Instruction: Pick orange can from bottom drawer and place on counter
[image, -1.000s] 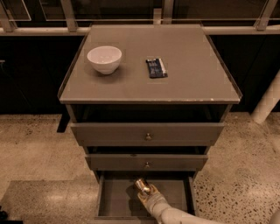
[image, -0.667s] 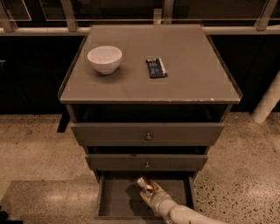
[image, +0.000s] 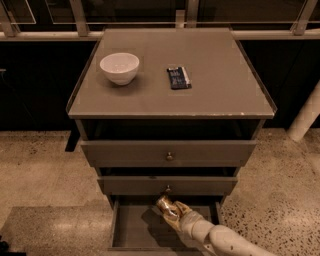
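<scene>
The orange can is a small shiny gold-brown cylinder, tilted, above the floor of the open bottom drawer near its back. My gripper reaches into the drawer from the lower right on a pale arm and is shut on the can, holding it just below the front of the middle drawer. The counter is the flat grey-brown top of the cabinet, well above the gripper.
A white bowl stands at the counter's left. A flat dark blue packet lies near the counter's middle. The two upper drawers with small knobs stick out slightly above the bottom drawer. Speckled floor surrounds the cabinet; a white post stands at the right.
The gripper with the can has risen a little and shifted slightly toward the middle drawer's front. The arm has risen with it.
</scene>
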